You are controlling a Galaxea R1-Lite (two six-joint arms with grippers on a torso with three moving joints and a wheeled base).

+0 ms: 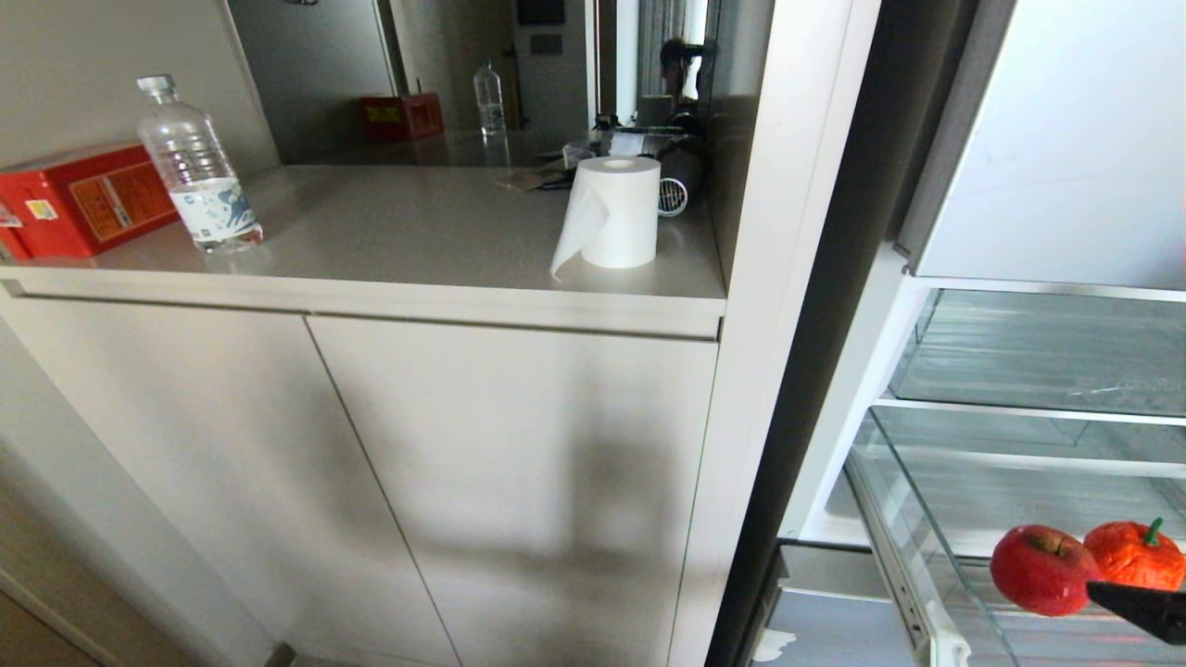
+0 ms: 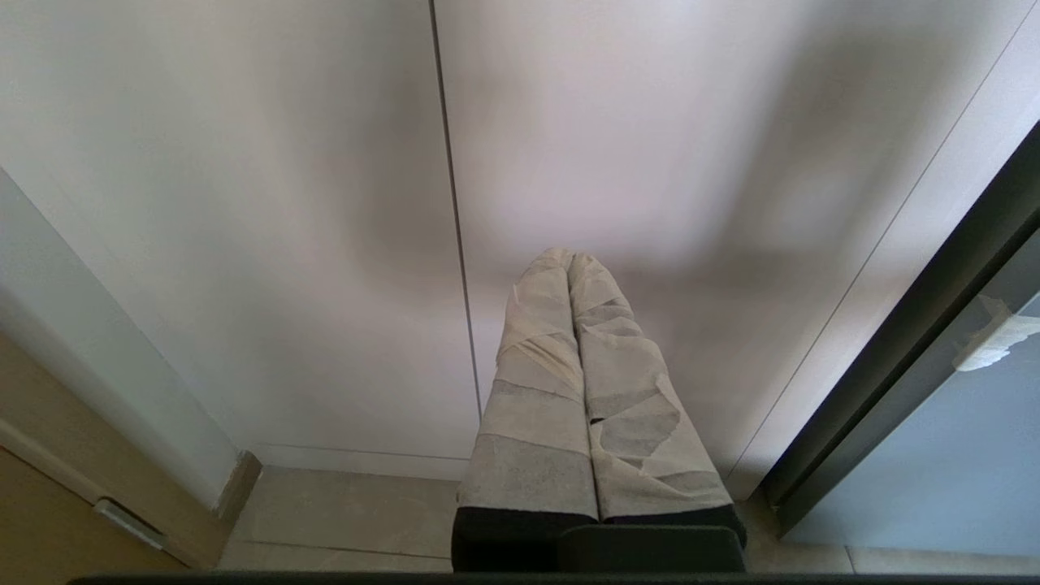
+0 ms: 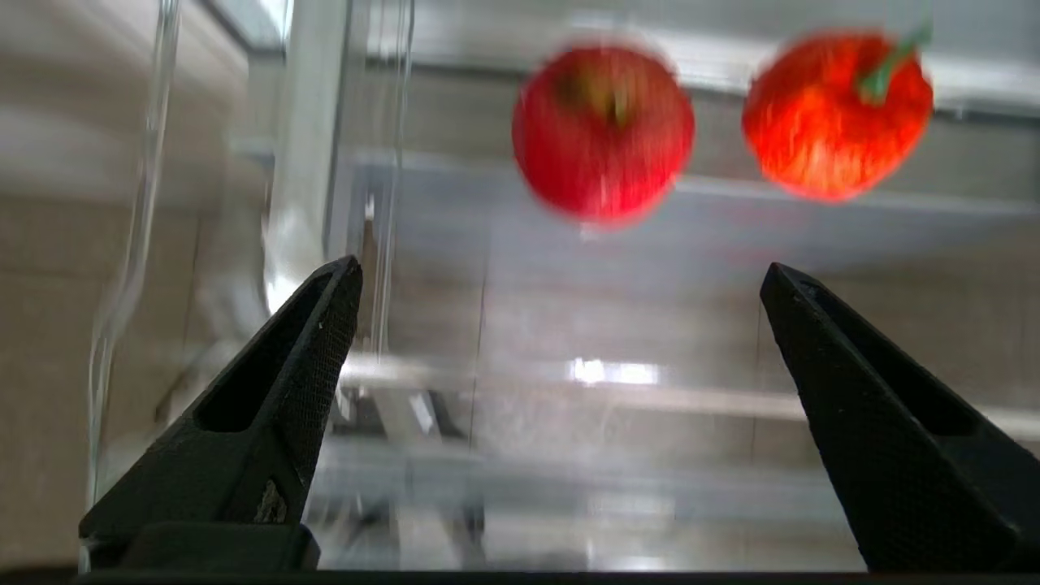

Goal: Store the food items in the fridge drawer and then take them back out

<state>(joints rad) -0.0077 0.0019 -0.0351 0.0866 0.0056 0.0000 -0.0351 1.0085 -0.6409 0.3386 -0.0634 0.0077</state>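
Though our right tool point(image 3: 561, 280) is mostly cut off in the head view, its jaws gape wide, empty. We see a blurred red apple point(image 3: 603, 130) and lumpy orange fruit point(image 3: 837, 110) in the fridge drawer point(image 1: 903, 537). Our left tool point(image 2: 571, 262) is closed on nothing.

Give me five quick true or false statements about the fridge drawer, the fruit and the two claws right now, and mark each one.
1. Two red fruits sit side by side in the fridge drawer: a smooth red apple and a lumpy orange-red fruit with a green stem. True.
2. The right claw is shut on the apple. False: its fingers stand wide apart and hold nothing, short of both fruits.
3. The left claw is closed and faces the cabinet doors, away from the fridge. True.
4. The toilet paper roll stands inside the fridge. False: it stands on the counter.
5. The water bottle lies on its side. False: it stands upright beside the red box.
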